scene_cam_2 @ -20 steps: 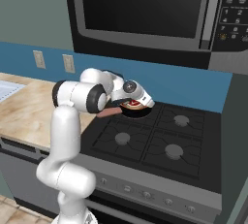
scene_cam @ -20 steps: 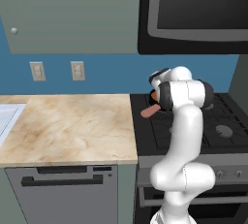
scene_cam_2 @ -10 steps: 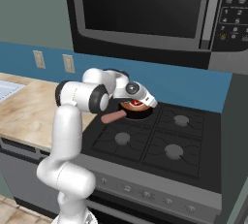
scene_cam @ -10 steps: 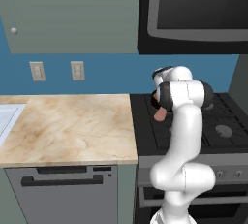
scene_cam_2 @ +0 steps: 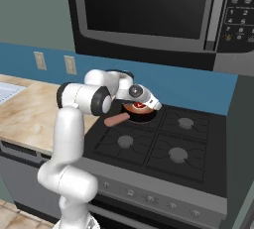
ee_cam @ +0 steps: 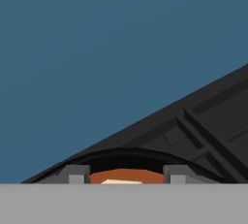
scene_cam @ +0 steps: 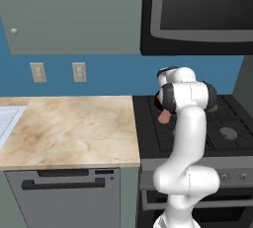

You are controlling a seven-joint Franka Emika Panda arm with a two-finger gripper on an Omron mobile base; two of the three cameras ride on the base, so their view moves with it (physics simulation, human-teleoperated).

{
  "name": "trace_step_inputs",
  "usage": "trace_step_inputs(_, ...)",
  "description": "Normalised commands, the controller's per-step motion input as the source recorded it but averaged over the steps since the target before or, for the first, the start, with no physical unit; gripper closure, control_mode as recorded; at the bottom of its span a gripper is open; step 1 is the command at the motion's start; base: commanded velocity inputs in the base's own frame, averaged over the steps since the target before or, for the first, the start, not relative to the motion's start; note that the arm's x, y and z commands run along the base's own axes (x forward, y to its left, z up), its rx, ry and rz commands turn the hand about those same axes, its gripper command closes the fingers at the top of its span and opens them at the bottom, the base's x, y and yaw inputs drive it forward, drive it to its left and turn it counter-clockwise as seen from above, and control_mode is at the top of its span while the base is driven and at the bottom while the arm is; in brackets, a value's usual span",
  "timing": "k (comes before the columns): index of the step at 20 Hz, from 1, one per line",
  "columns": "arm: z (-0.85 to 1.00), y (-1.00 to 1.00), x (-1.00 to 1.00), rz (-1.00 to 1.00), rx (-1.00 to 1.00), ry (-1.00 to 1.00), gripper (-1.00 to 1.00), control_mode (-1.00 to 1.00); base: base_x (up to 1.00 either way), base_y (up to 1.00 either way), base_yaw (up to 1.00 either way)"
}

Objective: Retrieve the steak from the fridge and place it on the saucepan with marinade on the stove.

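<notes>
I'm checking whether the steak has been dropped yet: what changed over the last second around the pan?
Little changed. The gripper has stayed over the saucepan at the back left of the stove, its jaws part open; the hand seems to have settled slightly lower. A patch of the steak shows between hand and pan; whether it is released is unclear. The pan has shifted slightly, its handle now pointing more toward the front of the stove.

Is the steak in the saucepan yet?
In. The steak lies within the saucepan rim on the stove, under the gripper.
</notes>
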Motion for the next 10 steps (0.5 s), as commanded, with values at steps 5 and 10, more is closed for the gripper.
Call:
trace_step_inputs(5,0.03,0.01,0.02,0.0,0.0,0.0,-1.0,-1.0,0.0,0.0,0.0)
trace_step_inputs(10,0.45,0.09,0.13,-0.03,0.0,0.04,-1.0,-1.0,0.0,0.0,0.0)
